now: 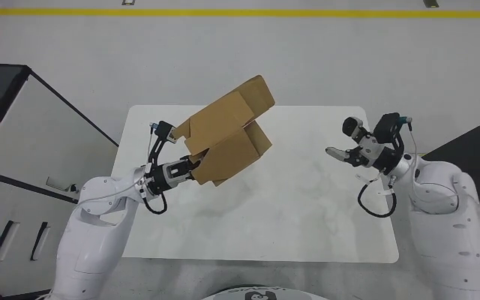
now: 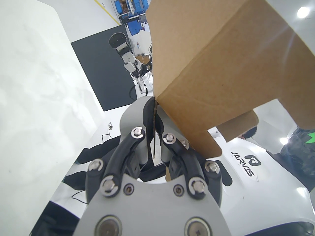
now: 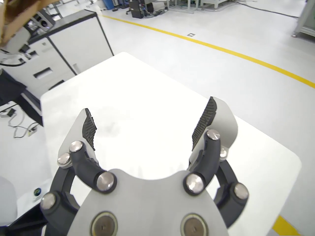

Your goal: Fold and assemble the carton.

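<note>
- Cabinet (image 1: 52,142), white with a dark frame, stands on the floor just beside the left edge of the table (image 1: 300,217).
- Left gripper (image 1: 196,160) sits above the table's left part. Its fingers (image 2: 133,124) are clenched on a thin cardboard edge at the carton's lower end. In the left wrist view that edge runs straight down between the two dark pads.
- Carton (image 1: 229,139) is plain brown and partly opened into a sleeve. It is held clear of the white tabletop over the left half. It is tilted, rising from the gripper toward the table's far edge. Loose flaps show at the end near the gripper.
- Right gripper (image 1: 335,153) hovers above the table near its right edge, well apart from the carton and pointing toward it. Its fingers are spread wide with nothing between them, and the ribbed pads face each other over bare tabletop.
</note>
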Controlling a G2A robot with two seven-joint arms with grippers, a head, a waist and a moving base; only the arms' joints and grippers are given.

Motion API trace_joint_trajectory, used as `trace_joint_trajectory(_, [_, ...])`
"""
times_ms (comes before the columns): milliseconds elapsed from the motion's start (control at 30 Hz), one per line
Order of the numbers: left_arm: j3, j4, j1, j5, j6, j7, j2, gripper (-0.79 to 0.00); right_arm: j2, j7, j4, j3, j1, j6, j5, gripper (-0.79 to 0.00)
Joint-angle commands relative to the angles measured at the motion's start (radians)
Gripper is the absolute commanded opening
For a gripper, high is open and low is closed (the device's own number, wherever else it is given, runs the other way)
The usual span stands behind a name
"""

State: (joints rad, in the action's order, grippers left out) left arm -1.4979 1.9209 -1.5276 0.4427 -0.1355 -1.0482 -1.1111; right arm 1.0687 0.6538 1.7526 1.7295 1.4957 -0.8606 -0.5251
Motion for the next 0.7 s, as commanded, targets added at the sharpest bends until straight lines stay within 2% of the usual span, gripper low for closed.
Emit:
trace_joint_trajectory(0, [-0.003,0.001,-0.003,0.000,-0.001,0.001,0.001,-0.785,-0.009,0.077,0.002,-0.007,-0.007,-0.004,0.092,0.000])
trace_joint_trajectory(100, [-0.006,0.011,-0.007,-0.023,-0.003,0.004,0.005,-0.785,-0.024,0.194,0.008,-0.019,-0.022,-0.005,0.245,0.000])
trace_joint_trajectory(300, [-0.006,0.010,-0.008,-0.026,0.000,0.008,0.005,-0.785,-0.024,0.194,0.008,-0.019,-0.022,-0.005,0.245,0.000])
trace_joint_trajectory(400, [0.004,0.009,-0.015,-0.067,0.043,0.034,0.007,-0.785,-0.027,0.202,0.018,-0.044,-0.018,0.020,0.313,0.000])
trace_joint_trajectory(533, [0.019,0.007,-0.017,-0.088,0.096,0.045,0.010,-0.785,-0.044,0.348,0.032,-0.089,-0.037,0.054,0.475,0.000])
trace_joint_trajectory(600, [0.026,0.008,-0.018,-0.093,0.117,0.059,0.011,-0.785,-0.055,0.441,0.040,-0.115,-0.056,0.135,0.581,0.000])
trace_joint_trajectory(667, [0.027,0.011,-0.017,-0.097,0.115,0.058,0.011,-0.785,-0.055,0.441,0.040,-0.115,-0.056,0.135,0.581,0.000])
